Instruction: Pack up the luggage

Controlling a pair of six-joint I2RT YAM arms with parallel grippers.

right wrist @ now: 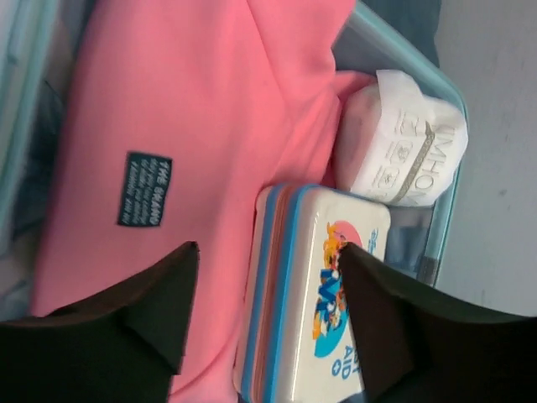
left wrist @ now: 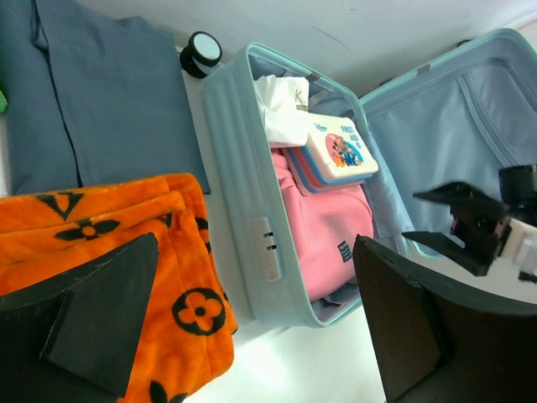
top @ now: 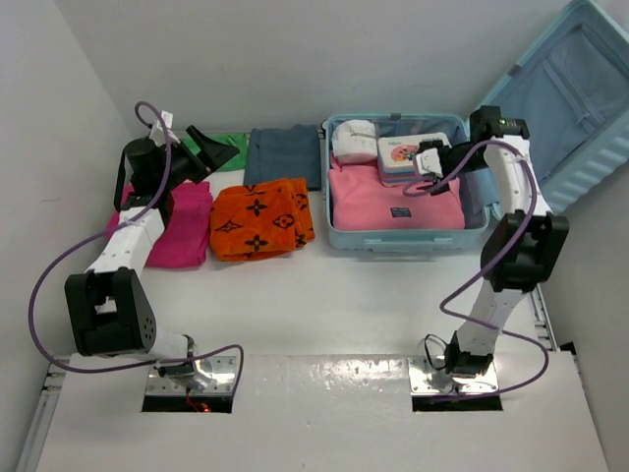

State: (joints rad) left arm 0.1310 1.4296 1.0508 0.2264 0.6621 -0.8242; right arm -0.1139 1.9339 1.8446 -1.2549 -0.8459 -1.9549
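Pouch with "AID" lettering inside luggage

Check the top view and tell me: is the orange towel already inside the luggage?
No, the orange towel lies on the table, outside the luggage and to its left.

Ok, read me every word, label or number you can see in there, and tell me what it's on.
"AID": lid of the cartoon-printed case; the left wrist view suggests "FIRST" before it.
"IMHO": band on the white pouch, partly folded away.
"THE BRAND", roughly: dark patch on the pink garment; lower lines too small.
Lock dials on the luggage: digits too small to read.
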